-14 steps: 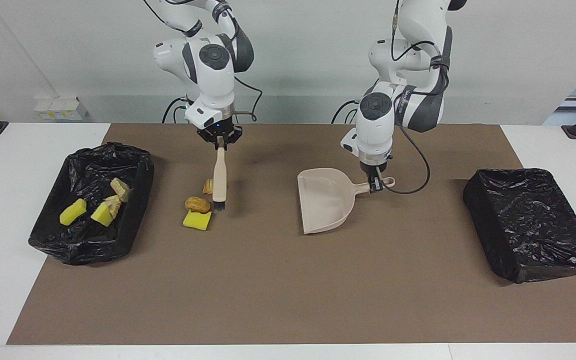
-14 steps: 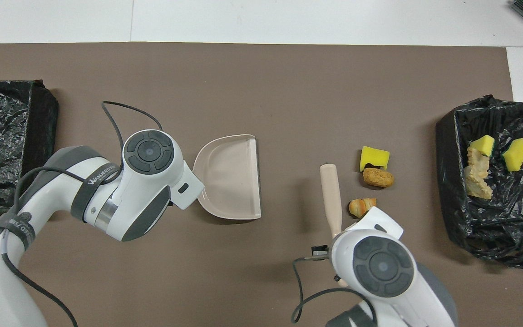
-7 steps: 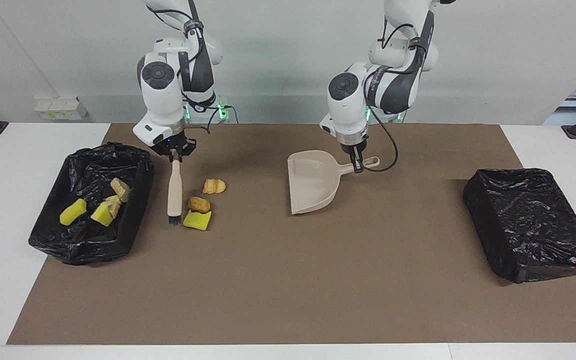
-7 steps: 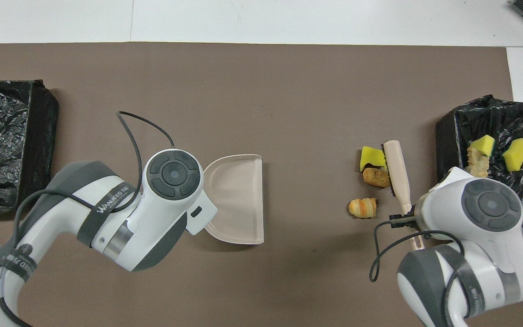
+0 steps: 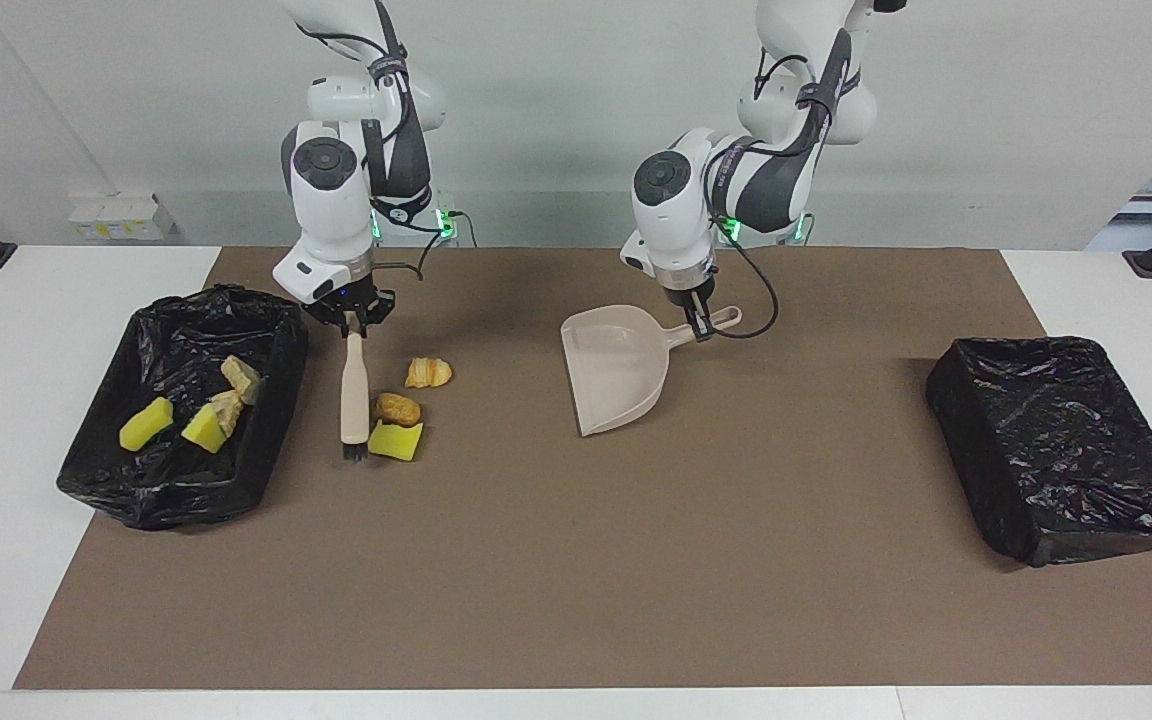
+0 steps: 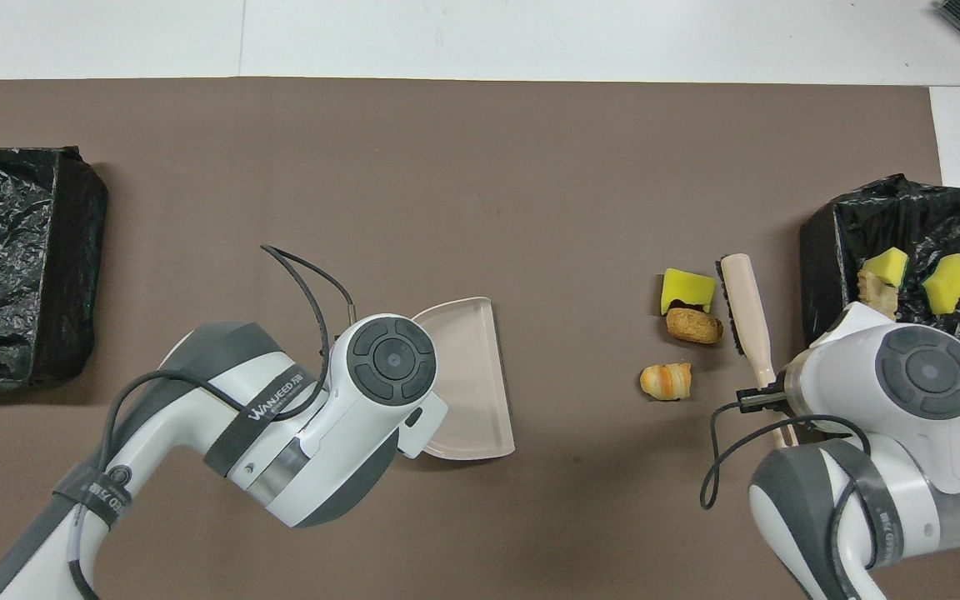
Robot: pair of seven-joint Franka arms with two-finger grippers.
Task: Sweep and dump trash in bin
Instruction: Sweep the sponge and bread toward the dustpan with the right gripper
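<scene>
My right gripper [image 5: 349, 322] is shut on the top of a beige brush [image 5: 354, 385], which hangs bristles-down at the mat. The brush [image 6: 747, 304] stands between the black-lined bin [image 5: 288, 350] and three pieces of loose trash. These are a yellow sponge chunk [image 5: 396, 441], a brown bread piece [image 5: 396, 408] and a small croissant-like piece [image 5: 428, 373]. Its bristles are right beside the sponge chunk [image 6: 687, 290]. My left gripper [image 5: 704, 328] is shut on the handle of the beige dustpan [image 5: 616, 370], whose mouth faces the trash from mid-table.
The bin [image 6: 817, 242] at the right arm's end holds two yellow sponge chunks [image 5: 146, 423] and some bread pieces [image 5: 239, 378]. A second black-lined bin [image 5: 1061, 445] sits at the left arm's end of the brown mat [image 5: 576, 580].
The right gripper carried the brush over the loose trash, from the dustpan's side to the bin's side. The left gripper shifted the dustpan toward the trash and turned it slightly.
</scene>
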